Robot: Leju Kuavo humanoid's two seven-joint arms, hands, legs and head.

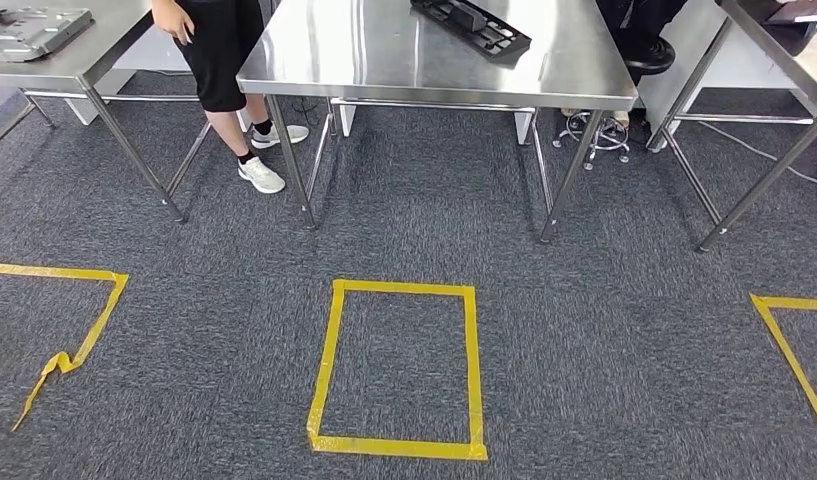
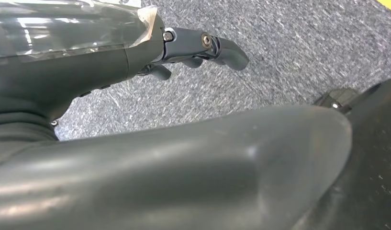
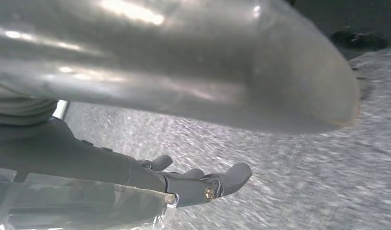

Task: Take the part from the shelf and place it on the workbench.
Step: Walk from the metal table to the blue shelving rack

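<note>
Both the left hand and right hand hang empty, fingers apart; no writing is readable.

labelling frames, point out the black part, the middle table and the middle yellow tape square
black part [image 1: 474, 22], head view, its middle
middle table [image 1: 384, 60], head view, steel top
yellow tape square [image 1: 329, 365], head view, its left strip

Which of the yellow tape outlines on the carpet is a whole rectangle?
The middle outline, in front of the centre steel table. The left outline is torn and crumpled; the right outline is cut off by the picture's edge.
</note>
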